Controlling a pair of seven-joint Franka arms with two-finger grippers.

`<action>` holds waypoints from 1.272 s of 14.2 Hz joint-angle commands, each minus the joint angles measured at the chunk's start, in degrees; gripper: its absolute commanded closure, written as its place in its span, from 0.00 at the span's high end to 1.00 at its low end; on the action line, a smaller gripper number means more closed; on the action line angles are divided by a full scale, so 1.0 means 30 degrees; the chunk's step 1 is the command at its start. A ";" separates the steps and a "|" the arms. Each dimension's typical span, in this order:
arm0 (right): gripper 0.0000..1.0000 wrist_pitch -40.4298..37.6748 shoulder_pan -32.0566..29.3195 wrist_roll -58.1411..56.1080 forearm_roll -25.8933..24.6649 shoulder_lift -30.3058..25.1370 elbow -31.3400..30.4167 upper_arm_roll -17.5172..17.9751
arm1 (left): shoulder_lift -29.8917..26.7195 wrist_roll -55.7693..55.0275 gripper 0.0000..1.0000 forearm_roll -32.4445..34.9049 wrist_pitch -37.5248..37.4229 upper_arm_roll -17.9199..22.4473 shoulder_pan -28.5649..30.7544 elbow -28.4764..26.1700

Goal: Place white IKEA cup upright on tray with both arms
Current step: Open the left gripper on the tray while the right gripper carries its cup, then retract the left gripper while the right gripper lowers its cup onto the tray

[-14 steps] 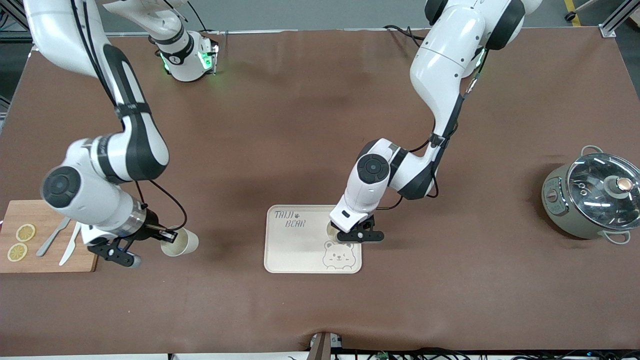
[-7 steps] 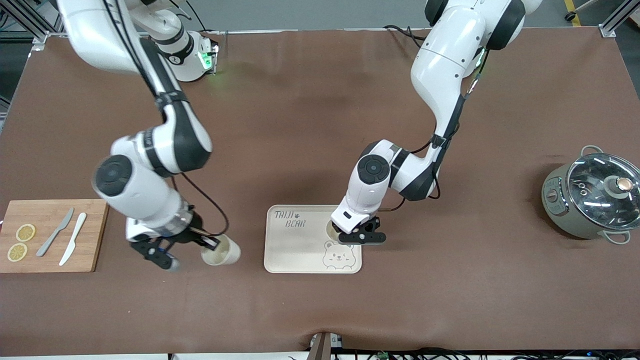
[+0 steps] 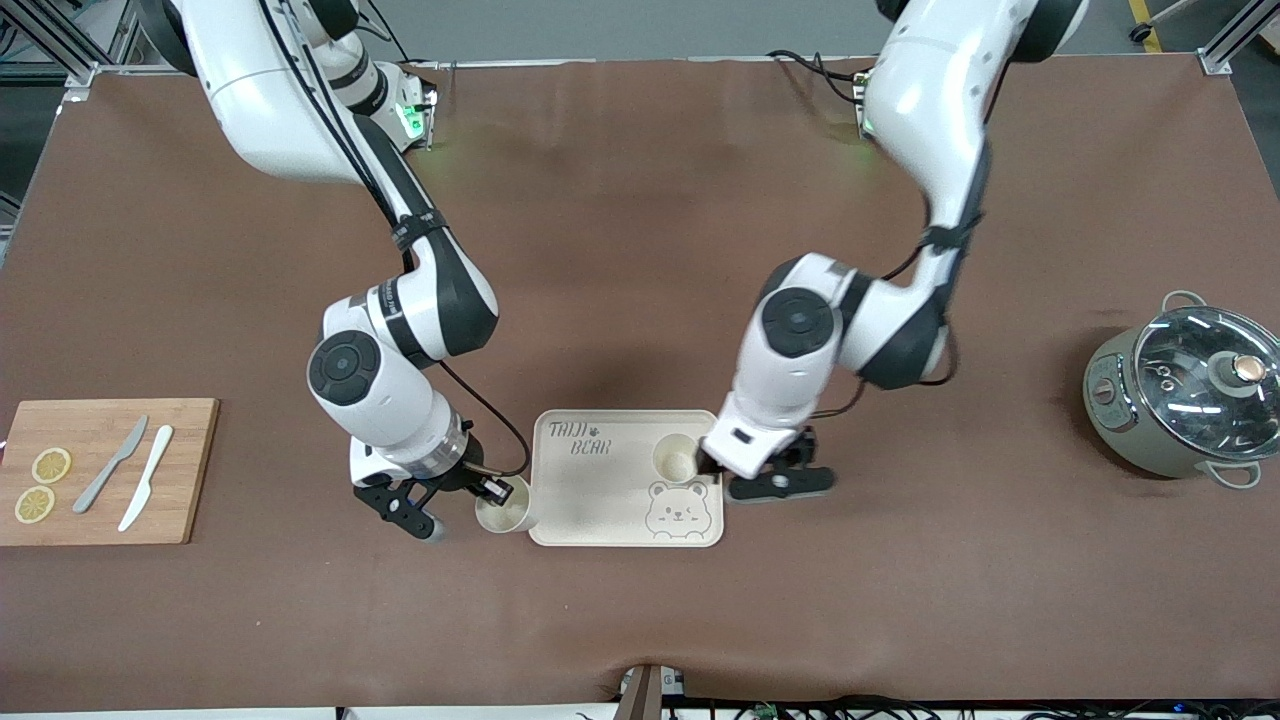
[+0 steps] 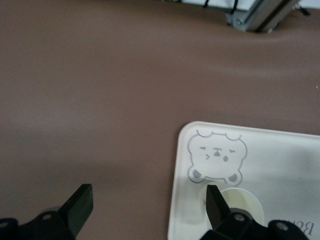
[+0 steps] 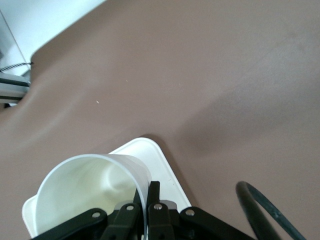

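The cream tray (image 3: 600, 500) with "TAIJI BEAR" lettering lies mid-table. One white cup (image 3: 675, 458) stands upright on it near the bear drawing. My left gripper (image 3: 755, 472) is open and empty, over the tray's edge toward the left arm's end. The left wrist view shows its spread fingers (image 4: 80, 206), the tray (image 4: 280, 150) and that cup's rim (image 4: 245, 200). My right gripper (image 3: 490, 490) is shut on the wall of a second white cup (image 3: 505, 515), mouth up, over the tray's edge toward the right arm's end. The right wrist view shows the gripper (image 5: 148, 192), the cup (image 5: 85, 192) and a tray corner (image 5: 165, 165).
A wooden cutting board (image 3: 185, 470) with lemon slices and two knives lies at the right arm's end. A grey pot with a glass lid (image 3: 1185, 390) stands at the left arm's end. Brown table mat lies all around the tray.
My right arm has carried its cup from beside the cutting board to the tray's edge. My left gripper has come off the cup on the tray and moved toward the left arm's end.
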 commanded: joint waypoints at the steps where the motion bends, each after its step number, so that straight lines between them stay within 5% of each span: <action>1: 0.00 0.0616 0.0636 0.0438 -0.0201 0.1255 0.0616 -0.0247 | -0.2156 0.3593 1.00 -0.0333 -0.2041 -0.0269 0.2103 -0.0661; 6: 0.00 0.0853 0.1397 0.0965 -0.0230 0.1814 0.0558 -0.0247 | -0.3655 1.0342 1.00 -0.2271 -0.4625 -0.0270 0.5388 -0.0719; 16: 0.00 0.1291 0.1926 0.1170 -0.0611 0.2429 0.0382 -0.0306 | -0.8132 1.2369 1.00 -0.2302 -1.0562 -0.0270 0.6534 -0.1246; 18: 0.00 0.1467 0.1926 0.1199 -0.0640 0.2547 0.0382 -0.0306 | -0.9100 1.3069 1.00 -0.2302 -1.2266 -0.1287 0.7640 -0.1392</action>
